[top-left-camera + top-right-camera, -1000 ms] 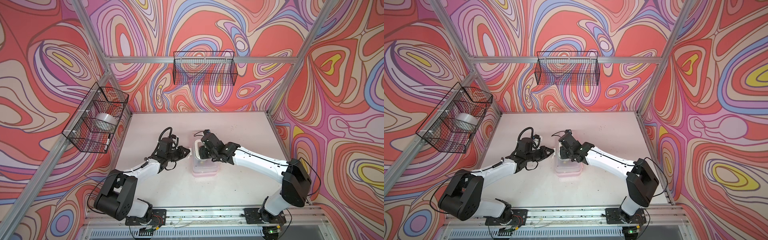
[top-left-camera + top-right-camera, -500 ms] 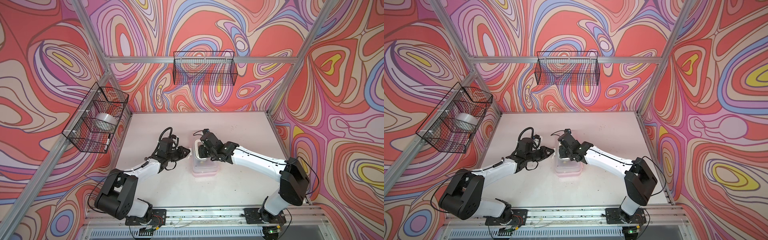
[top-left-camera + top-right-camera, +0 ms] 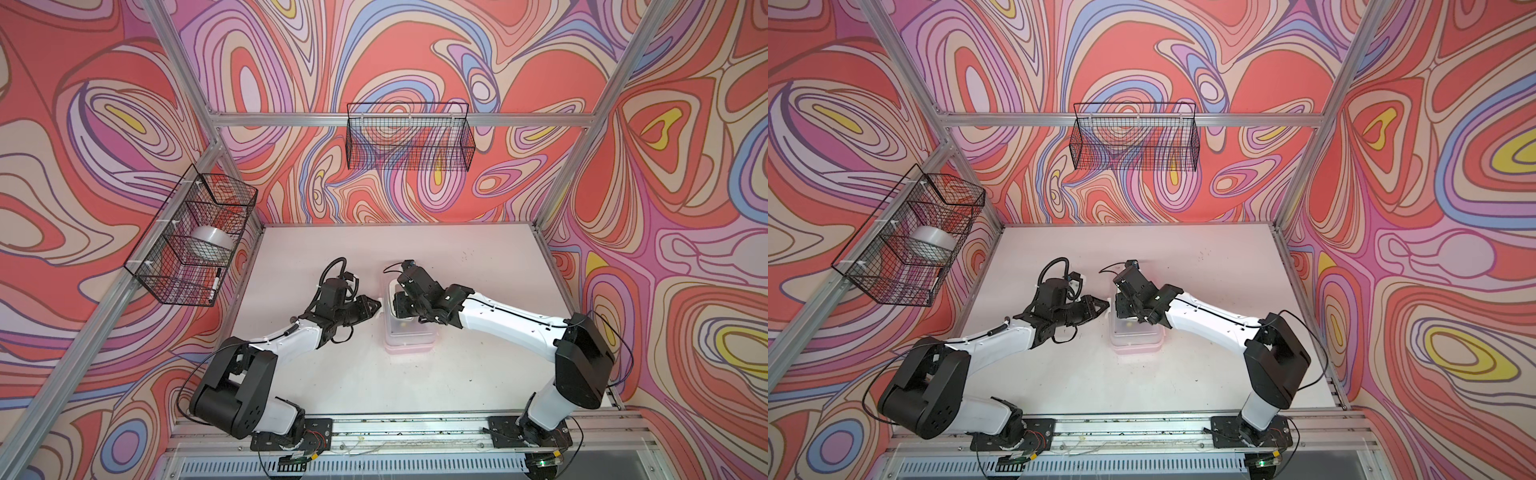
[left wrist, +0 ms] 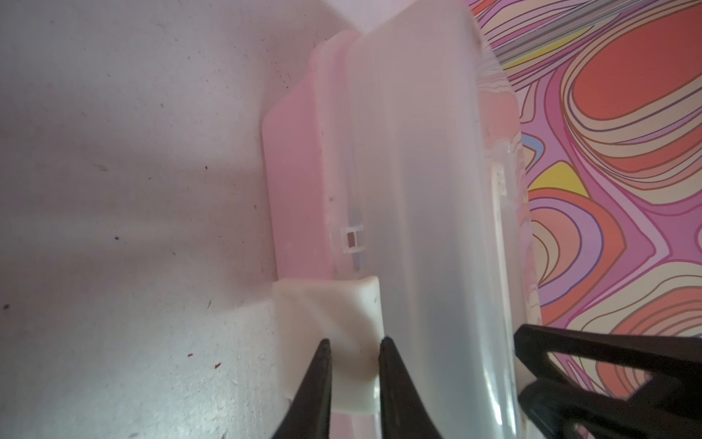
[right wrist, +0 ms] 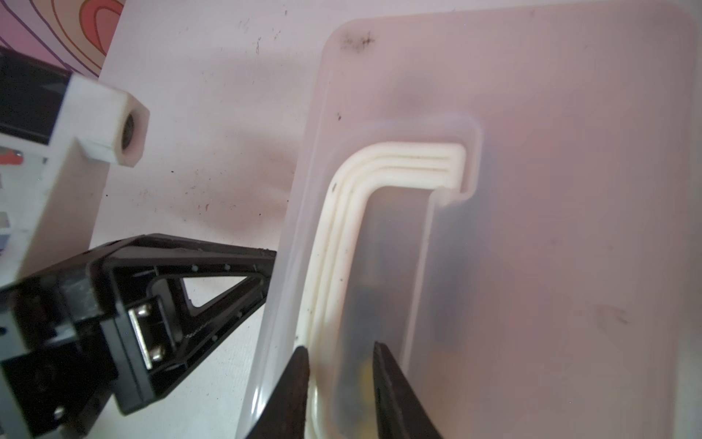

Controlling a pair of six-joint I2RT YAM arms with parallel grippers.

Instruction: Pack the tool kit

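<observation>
The tool kit's pale-pink case (image 3: pixel 409 334) (image 3: pixel 1136 338) lies shut on the table's middle, its translucent lid (image 5: pixel 551 228) down. Dark and yellow shapes show dimly through the lid. My left gripper (image 4: pixel 354 344) (image 3: pixel 377 303) reaches in from the case's left side and is slightly open at the white latch (image 4: pixel 330 315). My right gripper (image 5: pixel 340 346) (image 3: pixel 402 312) hangs over the lid. Its jaws stand slightly apart astride the white handle (image 5: pixel 342 213), which lies flat in its recess. A small gap shows beside the handle bar.
A black wire basket (image 3: pixel 409 141) hangs on the back wall. Another wire basket (image 3: pixel 195 241) on the left wall holds a tape roll (image 3: pixel 208 243) and a marker (image 3: pixel 215 282). The white table (image 3: pixel 478 270) is walled on three sides. Both arms meet at the case.
Both grippers have stayed at the case. Only the right arm's elbow has shifted slightly.
</observation>
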